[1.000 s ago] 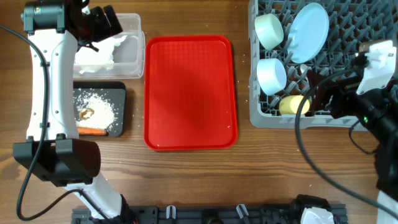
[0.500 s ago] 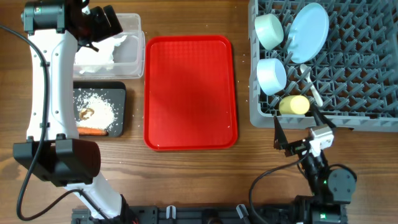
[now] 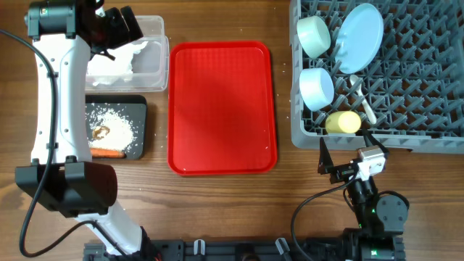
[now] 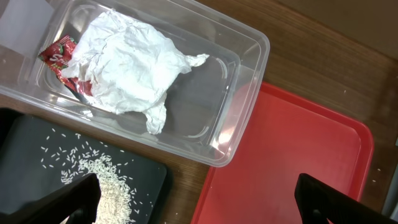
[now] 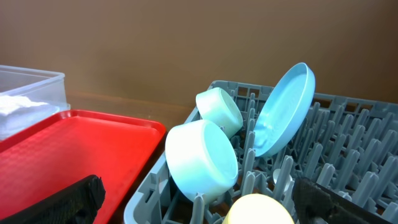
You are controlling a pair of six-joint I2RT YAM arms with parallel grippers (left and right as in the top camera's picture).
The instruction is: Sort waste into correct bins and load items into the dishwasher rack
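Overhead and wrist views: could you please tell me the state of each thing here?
Clear plastic tub: holds crumpled white tissue, red-and-white wrapper.
Shallow black tray: holds white rice grains, orange carrot, brown lump.
Flat red tray: bare.
Grey pegged rack: loaded with round blue plate, two pale bowls, yellow cup, white plastic spoon.
Left gripper: open.
Right gripper: open.

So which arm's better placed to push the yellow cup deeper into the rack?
Right, probably. The right gripper sits open just outside the dishwasher rack, by the yellow cup; the left gripper is over the clear tub, beyond the red tray.
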